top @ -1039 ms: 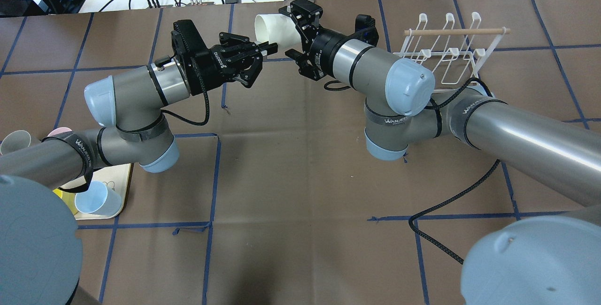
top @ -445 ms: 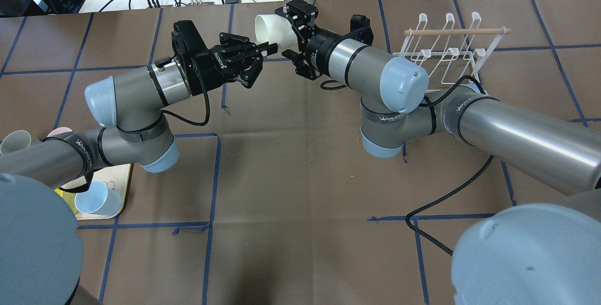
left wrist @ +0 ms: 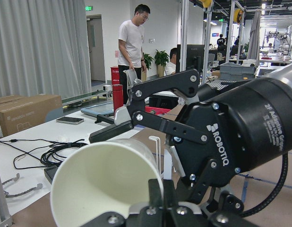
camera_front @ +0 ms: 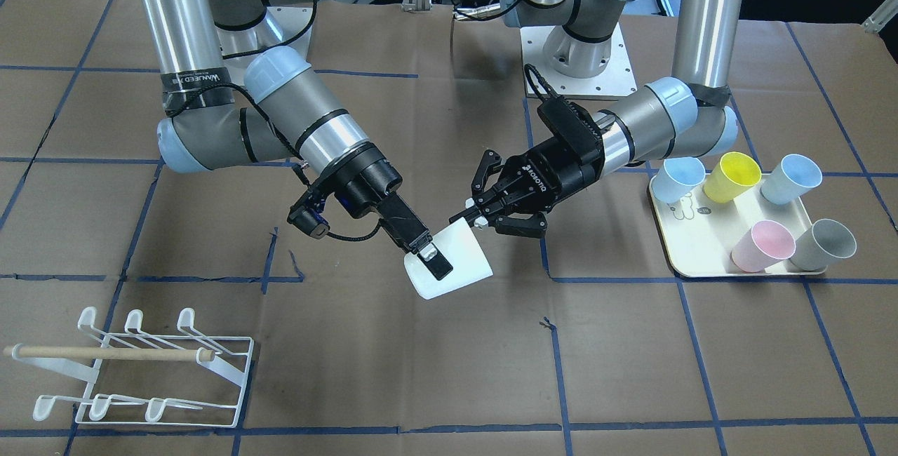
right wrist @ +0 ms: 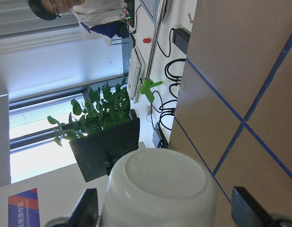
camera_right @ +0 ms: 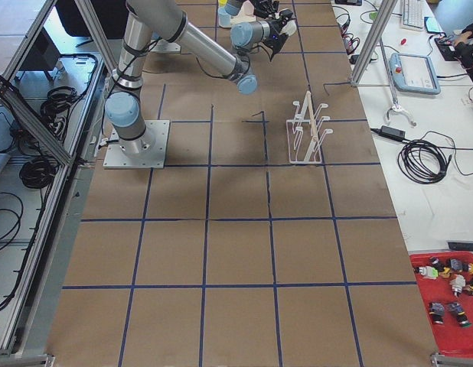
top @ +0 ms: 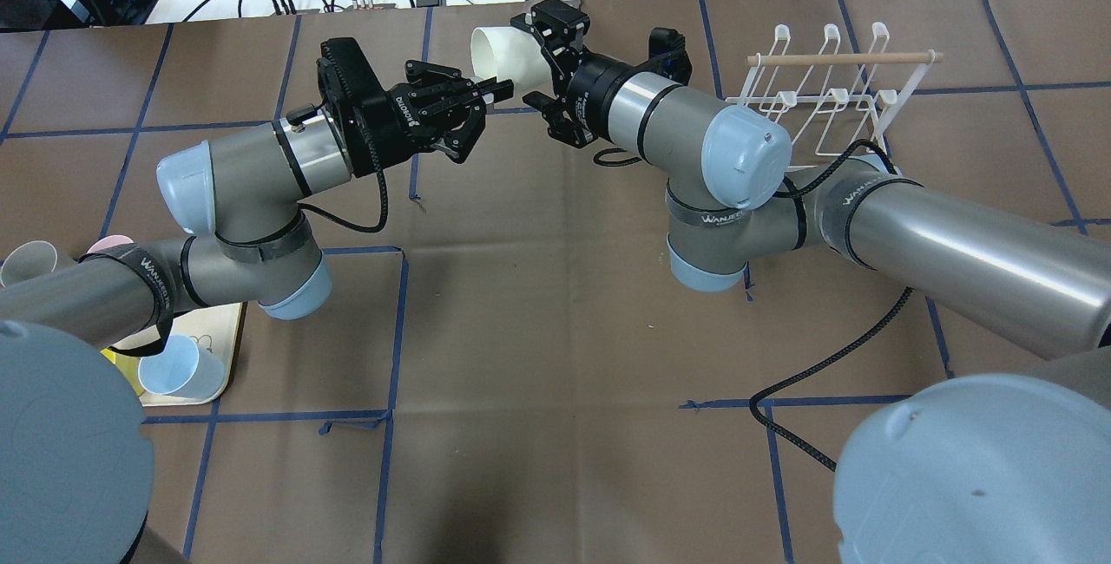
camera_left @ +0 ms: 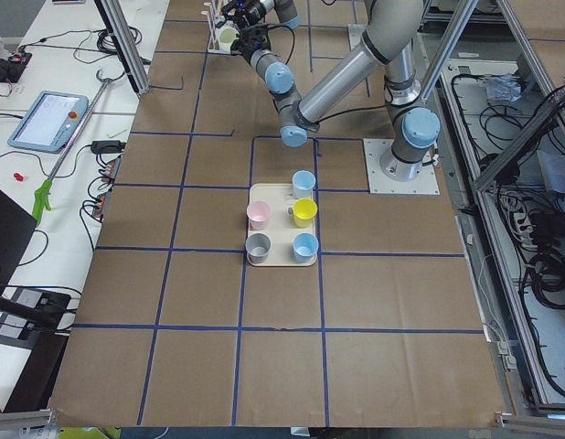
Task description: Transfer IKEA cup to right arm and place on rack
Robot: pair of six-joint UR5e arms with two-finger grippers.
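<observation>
While the left gripper point(camera_front: 477, 220) pinches only the rim wall of the white cup point(camera_front: 464, 259), its jaws drawn almost together on that thin edge, the body and base are left bare for the other arm; that looks like the reason for so shallow a hold. The cup hangs in the air on its side above the worktop point(top: 555, 330), mouth toward the left gripper, base toward the right gripper point(top: 532, 61); in the overhead view the 2 meet nose to nose at about 12 o'clock from the worktop's middle. The right gripper is spread wide and straddles the cup's closed end; in the right wrist view its 2 fingers point(right wrist: 87, 213) stand either side of the base with a gap at each, so I judge the weight rests on the left gripper alone.

The handover is set up but not made: the right jaws need to close on the body before the left lets go. Taking the cup by its closed end would leave the mouth free — handy for slipping it over a prong of the rack point(top: 842, 58), which stands at 3 o'clock from the cup, well apart; at 7 o'clock the tray point(camera_front: 701, 245) holds 5 more cups.
</observation>
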